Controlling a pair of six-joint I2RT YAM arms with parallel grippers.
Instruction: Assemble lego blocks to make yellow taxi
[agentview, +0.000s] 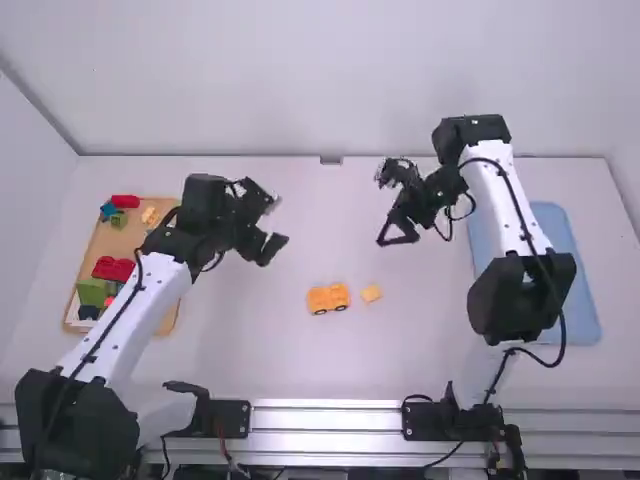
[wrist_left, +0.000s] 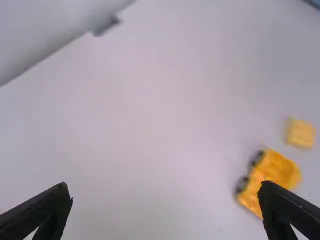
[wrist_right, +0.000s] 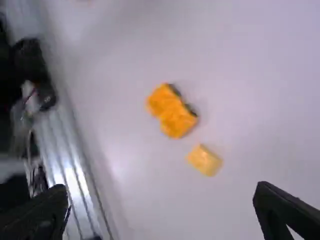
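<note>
Carrying coloured blocks (agentview: 113, 268), the wooden tray (agentview: 110, 240) stands leftmost in the high view. Next, the left gripper (wrist_left: 165, 187) has its fingers wide, empty. On the table (agentview: 240, 350) is the orange car base (agentview: 328, 298), probably light, stiff; 2 fingers should take its long sides. Near it lies the yellow block (agentview: 371, 293), maybe slippery; the right wrist view gives their gap. The right gripper (wrist_right: 161, 186) opens wide too.

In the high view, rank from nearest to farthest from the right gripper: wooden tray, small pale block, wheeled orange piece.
1. Small pale block, mid-table
2. Wheeled orange piece, left of the block
3. Wooden tray, far left
</note>
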